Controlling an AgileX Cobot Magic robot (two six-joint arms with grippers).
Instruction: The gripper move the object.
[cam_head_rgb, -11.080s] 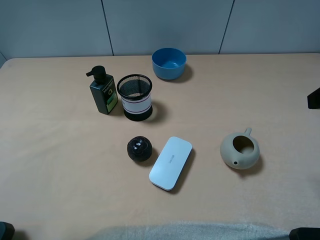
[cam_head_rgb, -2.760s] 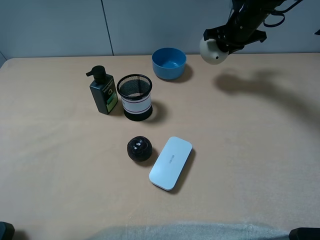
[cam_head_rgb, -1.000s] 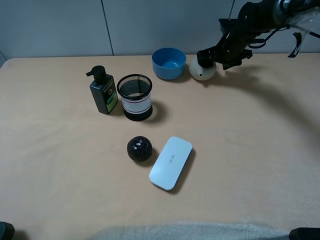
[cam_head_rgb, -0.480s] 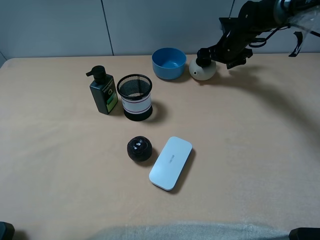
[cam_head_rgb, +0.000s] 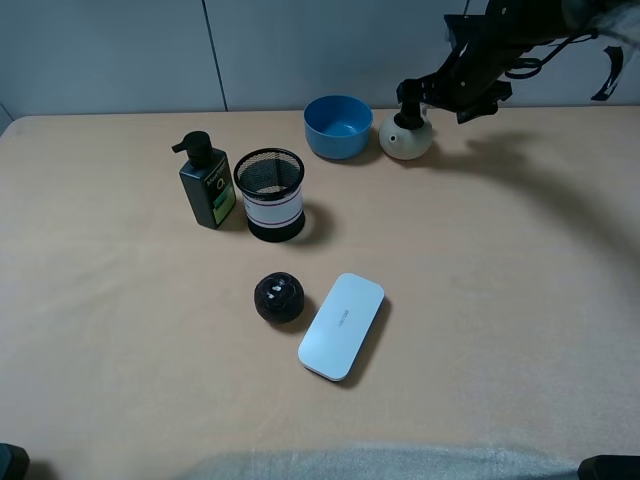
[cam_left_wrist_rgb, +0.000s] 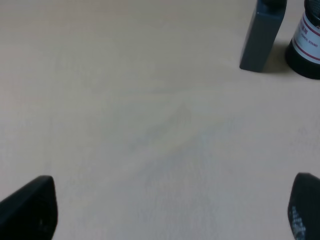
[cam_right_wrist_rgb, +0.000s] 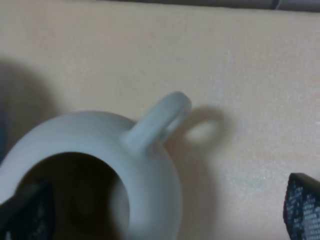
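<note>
**Right jaws spread over the pot; left jaws wide and empty**

Exterior high view: the right gripper hangs at the far edge of the tan table, its dark arm reaching in from the grey panelled wall. Directly below its nearer fingertip stands the beige ceramic pot, upright on the table. Just beyond the pot, away from the jaws, is a blue bowl. Well apart from the jaws are a dark pump bottle, a black mesh pen cup, a glossy black ball and a flat white case. How wide the jaws stand cannot be told here.

Left wrist view: the left gripper has its jaws spread wide, with only bare table between the tips. Ahead of them, to one side, stand the pump bottle and the pen cup.

Right wrist view: this view alone shows the right gripper spread wide and pinching nothing. One tip lies over the pot's dark mouth, and the other is out beyond the handle. Whether the first tip touches the rim cannot be told.
</note>
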